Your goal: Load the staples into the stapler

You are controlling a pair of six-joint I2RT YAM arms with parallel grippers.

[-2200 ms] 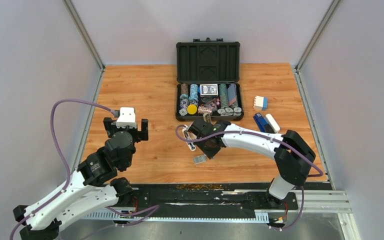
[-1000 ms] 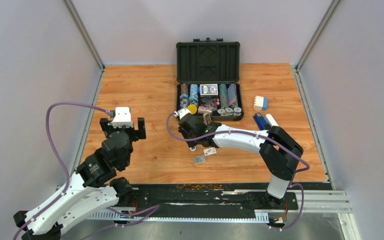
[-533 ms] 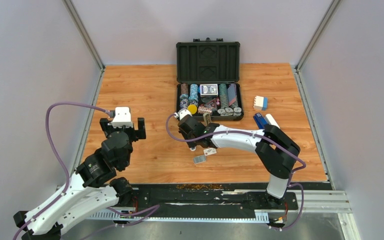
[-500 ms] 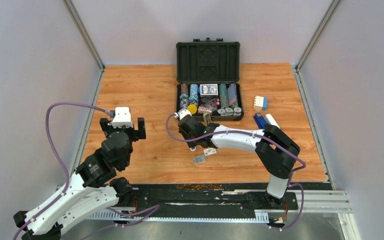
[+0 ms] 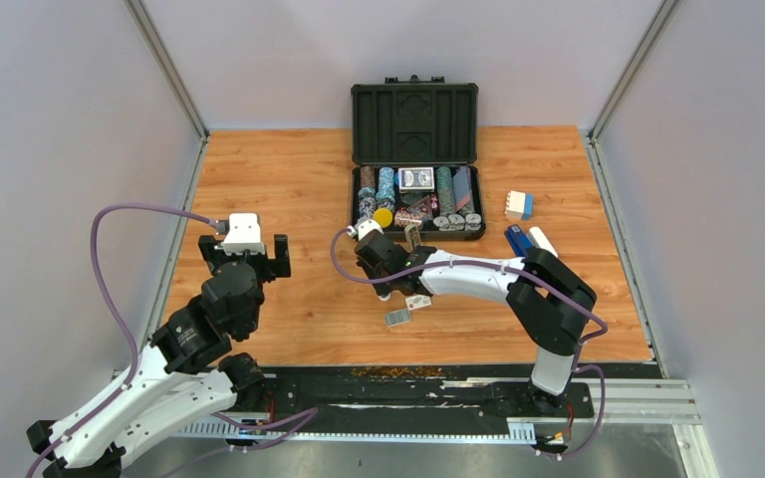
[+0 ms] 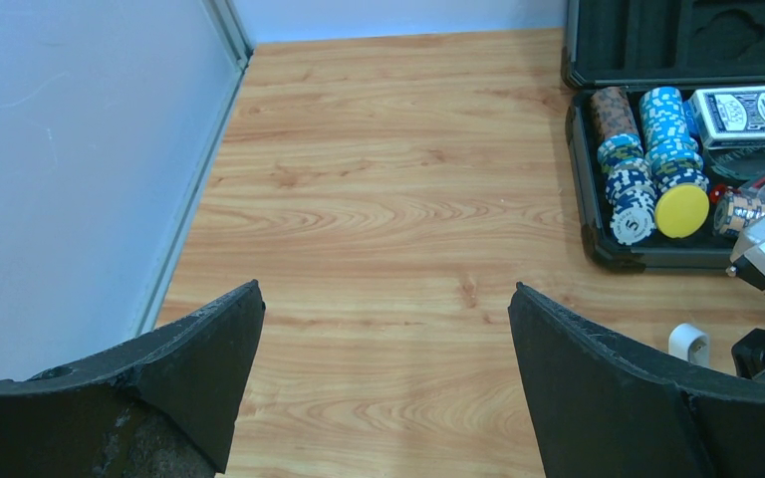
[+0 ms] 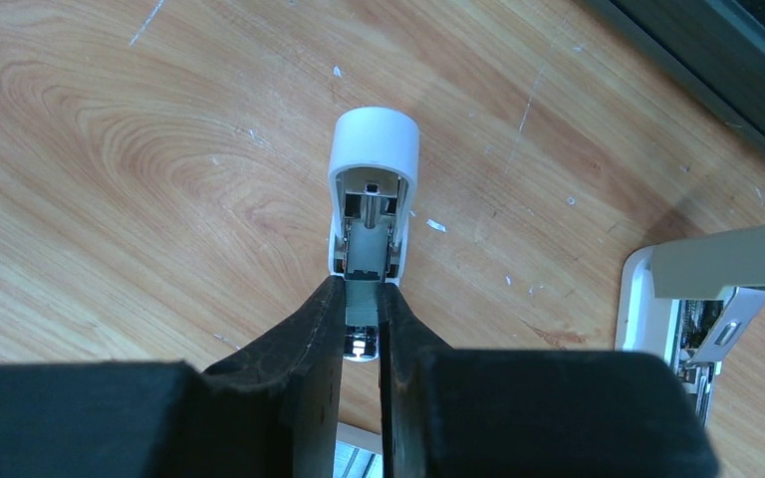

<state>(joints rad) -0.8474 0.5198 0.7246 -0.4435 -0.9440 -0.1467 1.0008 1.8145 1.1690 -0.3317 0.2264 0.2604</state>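
Near the middle of the tabletop (image 5: 289, 179), your right end effector (image 7: 362, 291) points down at the wood. Its two fingers are almost closed. They pinch a small strip of staples between them, over the open stapler. The stapler lies flat on the wood. Its round white end points away from the fingers, and you can look down into its open metal slot.

The other staples (image 5: 396, 318) sit in their tiny box on the wood. They are near that end effector, on the side closer to the arm bases. A second small white piece (image 5: 418, 301) lies just beside the box. From your right wrist view you can see a white and grey thing at the right edge, but you cannot tell what it is.

Your left end effector (image 6: 383, 299) is far off to the left. Its fingers are spread wide and nothing is between them, only bare wood below.

At the back stands a black case (image 5: 414, 119) with its lid up and rows of game chips inside. A dark blue stapler (image 5: 518, 242) and a little white and blue box (image 5: 518, 205) lie to the right of the case.
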